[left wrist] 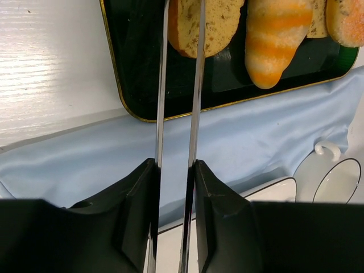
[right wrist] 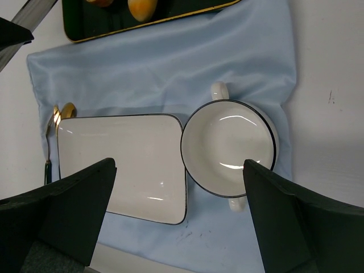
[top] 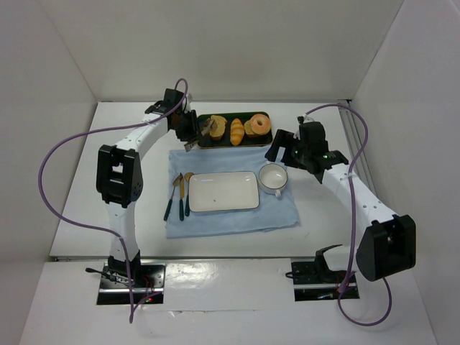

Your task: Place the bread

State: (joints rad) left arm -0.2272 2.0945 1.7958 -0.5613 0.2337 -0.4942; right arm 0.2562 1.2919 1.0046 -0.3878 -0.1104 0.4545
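Left gripper (left wrist: 175,190) is clamping a pair of long bright metal tongs (left wrist: 196,85) between part-closed jaws, the two blades running parallel out to the flat tan bread slice with brown crust (left wrist: 219,25). That slice is lying at the left end of the dark gold-rimmed tray (left wrist: 128,68), sitting by the middle of the bench's far edge; one blade is lining up with its left crust, the other is crossing its crumb, and whether they are pinching it I cannot tell. Right gripper (right wrist: 179,165) is hanging wide open and empty over the two-handled white bowl (right wrist: 230,142), toward the right edge. Judgement: the blades are needing to straddle the whole slice, squeeze lightly so the crumb is not tearing, lift level, then carry toward the near edge to the white rectangular plate (top: 223,190) on the pale blue cloth (top: 230,219). Counting: two bread slices, one striped orange roll (left wrist: 273,40), one sugared ring doughnut (left wrist: 347,20), one tray, plate, bowl and cloth each, and apparently three gold-headed, dark-handled cutlery pieces (top: 180,198).
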